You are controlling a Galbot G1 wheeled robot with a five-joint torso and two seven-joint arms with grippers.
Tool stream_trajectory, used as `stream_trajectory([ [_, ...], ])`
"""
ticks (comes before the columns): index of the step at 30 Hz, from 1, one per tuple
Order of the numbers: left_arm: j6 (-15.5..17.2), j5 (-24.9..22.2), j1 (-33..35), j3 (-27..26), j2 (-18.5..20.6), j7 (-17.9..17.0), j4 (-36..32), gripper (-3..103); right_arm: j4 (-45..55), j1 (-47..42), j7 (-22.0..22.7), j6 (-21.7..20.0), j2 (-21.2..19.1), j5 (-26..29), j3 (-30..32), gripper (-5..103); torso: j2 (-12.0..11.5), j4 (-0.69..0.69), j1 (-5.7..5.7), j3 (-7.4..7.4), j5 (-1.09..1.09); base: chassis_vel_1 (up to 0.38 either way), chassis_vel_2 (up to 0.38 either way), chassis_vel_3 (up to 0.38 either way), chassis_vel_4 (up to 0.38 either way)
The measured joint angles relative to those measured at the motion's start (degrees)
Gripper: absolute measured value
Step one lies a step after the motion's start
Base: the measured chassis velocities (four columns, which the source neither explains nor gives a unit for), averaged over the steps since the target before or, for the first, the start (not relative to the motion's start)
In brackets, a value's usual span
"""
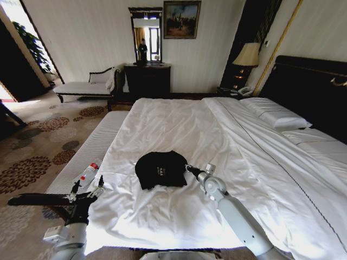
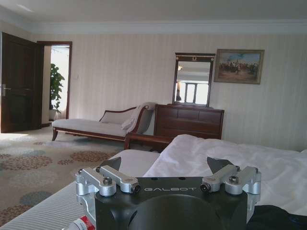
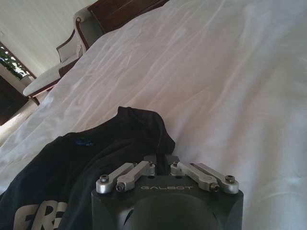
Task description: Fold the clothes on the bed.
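Trouble looms where the right end effector (image 3: 160, 160), closed on the black T-shirt (image 1: 160, 169), could also snag the bed's (image 1: 179, 124) white sheet. Left end effector (image 1: 85, 190), spread wide, hovers off the bed's corner.

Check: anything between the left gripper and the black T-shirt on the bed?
Nothing visible. The left gripper hangs open off the bed's near left corner, and only bare white duvet lies between it and the black T-shirt. The right gripper is already at the shirt's right edge.
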Motion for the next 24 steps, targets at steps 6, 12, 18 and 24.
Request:
stream_trajectory([
  [6, 0.0, 0.0, -0.1, 0.0, 0.0, 0.0, 0.2, 100, -0.1, 0.0, -0.2, 0.0, 0.0, -0.2, 0.0, 0, 0.0, 0.0, 0.0, 0.0, 0.0, 0.0, 0.0, 0.0, 0.0],
  [12, 0.0, -0.1, -0.7, 0.0, 0.0, 0.0, 0.3, 100, 1.6, -0.5, -0.3, 0.4, 0.0, -0.4, 0.6, 0, 0.0, 0.01, 0.0, 0.0, 0.0, 0.0, 0.0, 0.0, 0.0],
  [18, 4.9, -2.2, -6.1, 0.0, 2.8, -1.2, 0.9, 100, 5.2, -1.6, -0.4, 1.0, -0.8, -0.5, 2.0, 0, 0.0, 0.02, 0.0, 0.0, -0.01, 0.0, 0.0, 0.0, 0.0],
  [24, 16.3, -11.7, -15.2, 1.3, 9.1, -7.5, 2.8, 100, 8.1, -3.2, -0.3, 1.6, -1.3, -1.0, 3.1, 0, 0.0, 0.0, 0.01, 0.0, -0.01, 0.0, 0.0, 0.0, 0.0],
])
